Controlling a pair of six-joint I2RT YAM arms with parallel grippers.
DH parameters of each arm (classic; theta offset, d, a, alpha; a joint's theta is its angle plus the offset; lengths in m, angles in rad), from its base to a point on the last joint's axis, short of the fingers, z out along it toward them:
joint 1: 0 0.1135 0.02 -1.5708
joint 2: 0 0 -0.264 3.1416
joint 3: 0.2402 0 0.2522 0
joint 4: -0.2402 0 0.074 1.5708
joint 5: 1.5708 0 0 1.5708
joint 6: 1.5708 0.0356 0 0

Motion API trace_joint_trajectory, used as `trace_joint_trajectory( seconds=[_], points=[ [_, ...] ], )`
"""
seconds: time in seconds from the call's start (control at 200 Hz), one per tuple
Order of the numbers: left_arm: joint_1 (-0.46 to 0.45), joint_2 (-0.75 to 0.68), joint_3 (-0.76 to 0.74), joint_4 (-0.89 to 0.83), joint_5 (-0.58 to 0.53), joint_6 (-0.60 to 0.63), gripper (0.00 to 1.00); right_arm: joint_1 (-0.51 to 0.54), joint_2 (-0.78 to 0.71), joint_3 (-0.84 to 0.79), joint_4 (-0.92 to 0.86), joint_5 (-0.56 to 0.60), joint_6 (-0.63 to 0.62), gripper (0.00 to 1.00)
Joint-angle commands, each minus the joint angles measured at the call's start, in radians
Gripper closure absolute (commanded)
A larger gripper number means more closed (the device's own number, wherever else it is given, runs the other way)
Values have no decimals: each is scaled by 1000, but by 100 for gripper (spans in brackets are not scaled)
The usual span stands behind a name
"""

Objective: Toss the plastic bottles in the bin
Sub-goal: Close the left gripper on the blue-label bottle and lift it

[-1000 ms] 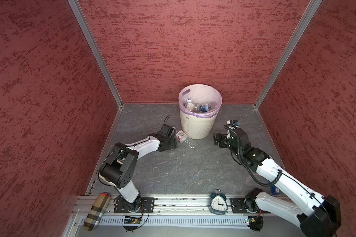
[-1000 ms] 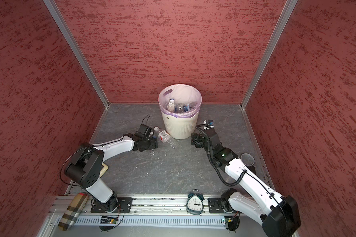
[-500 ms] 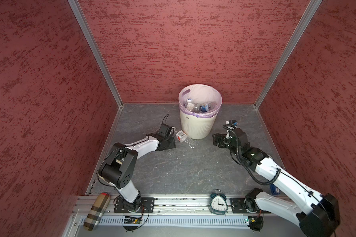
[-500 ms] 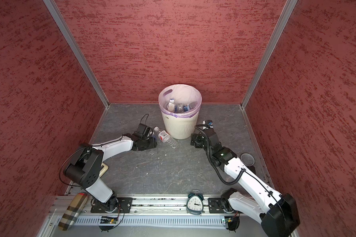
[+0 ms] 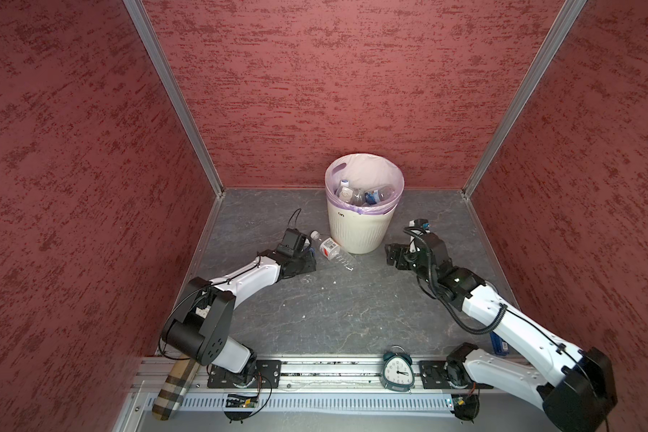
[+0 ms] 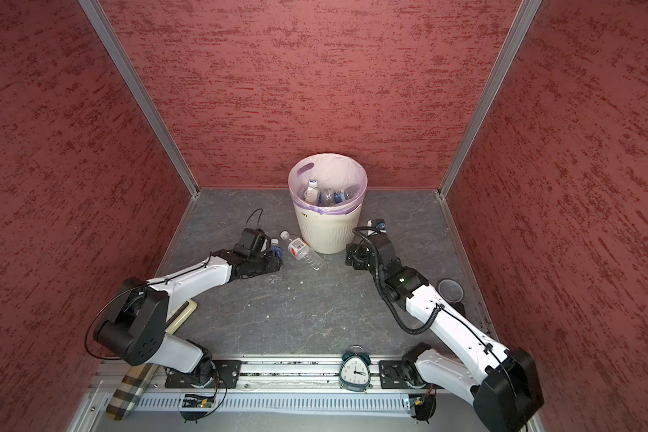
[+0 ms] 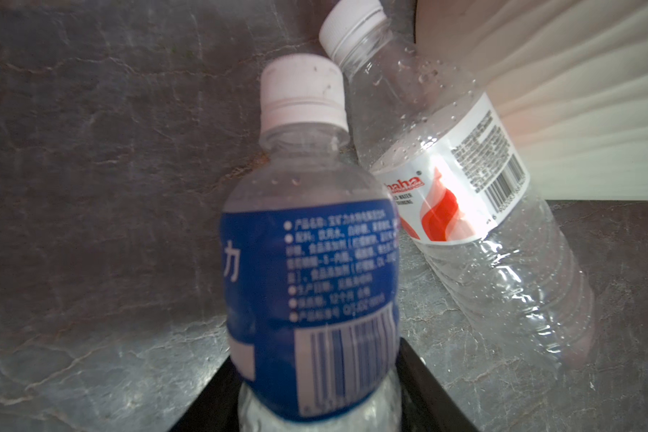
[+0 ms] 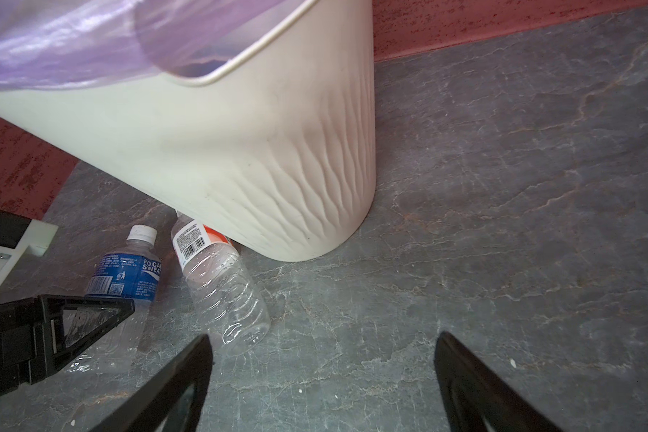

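Centre rear of both top views, the bin (image 5: 356, 232) (image 6: 326, 232) stands on the grey table (image 5: 352, 310) with several plastic bottles (image 5: 360, 194) already heaped inside its lilac liner. Down at the front rail sits a teal alarm clock (image 5: 397, 372), a plaid roll (image 5: 173, 389) lies at lower left, and in a top view a cream keypad (image 6: 182, 316) peeks from under the left arm, all well clear of the action. The crowding is at the bin's foot, just left of it: a red-and-white-labelled bottle (image 5: 332, 250) (image 7: 464, 205) lies on its side hard against the ribbed wall, and just beside it is the blue-labelled bottle (image 7: 311, 269) (image 8: 128, 276), white cap pointing to the rear. The left end effector (image 6: 277, 262) reaches in low, its jaws pressed on both sides of that blue bottle's body, with the bottle just off the table. Right of the bin, the right end effector (image 8: 322, 340) (image 5: 391, 254) hangs with jaws wide apart over bare table, holding nothing, the red-and-white bottle nearby.
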Motion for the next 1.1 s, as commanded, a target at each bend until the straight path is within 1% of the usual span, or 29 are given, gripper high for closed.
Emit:
trace_joint_trajectory(
  seconds=[0.0,0.251,0.476,0.711,0.892,1.097],
  points=[
    [5,-45,-29,37,0,19,48,-3,5,29,30,-23,17,7],
    [5,-153,-104,79,-20,29,52,-3,19,27,38,-23,19,7],
    [5,-314,-196,120,-46,35,53,-3,42,26,55,-34,24,7],
    [5,-476,-259,102,-73,46,53,-3,82,23,78,-42,27,7],
    [4,-631,-303,75,-90,46,53,-3,105,19,95,-49,32,8],
    [4,-784,-305,5,-113,40,53,-1,109,6,117,-40,44,8]
  ],
)
